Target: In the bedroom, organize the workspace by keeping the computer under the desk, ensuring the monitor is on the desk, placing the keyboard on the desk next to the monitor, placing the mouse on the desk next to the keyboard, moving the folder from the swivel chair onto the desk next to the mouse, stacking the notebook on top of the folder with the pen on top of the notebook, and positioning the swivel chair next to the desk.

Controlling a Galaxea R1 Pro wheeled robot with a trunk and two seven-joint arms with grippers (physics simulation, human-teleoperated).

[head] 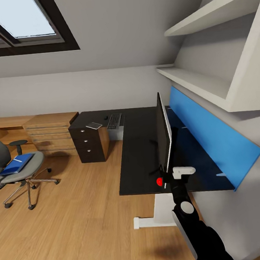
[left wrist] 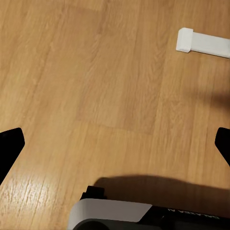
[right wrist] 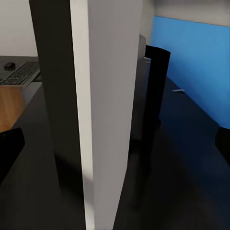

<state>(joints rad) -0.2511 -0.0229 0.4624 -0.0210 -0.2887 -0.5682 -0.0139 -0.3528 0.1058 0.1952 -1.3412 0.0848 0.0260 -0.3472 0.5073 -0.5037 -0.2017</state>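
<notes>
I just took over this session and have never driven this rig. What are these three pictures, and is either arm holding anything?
The large picture looks down from the robot's head. The other two come from cameras by each gripper, looking along its fingers.

In the head view, the right gripper is at the near edge of the monitor, which stands on the desk. The right wrist view shows that monitor edge-on, centred between the open fingers, not yet gripped.

The left gripper is open over bare wooden floor, holding nothing.

The keyboard lies at the far end of the desk. The blue folder sits on the swivel chair.
</notes>
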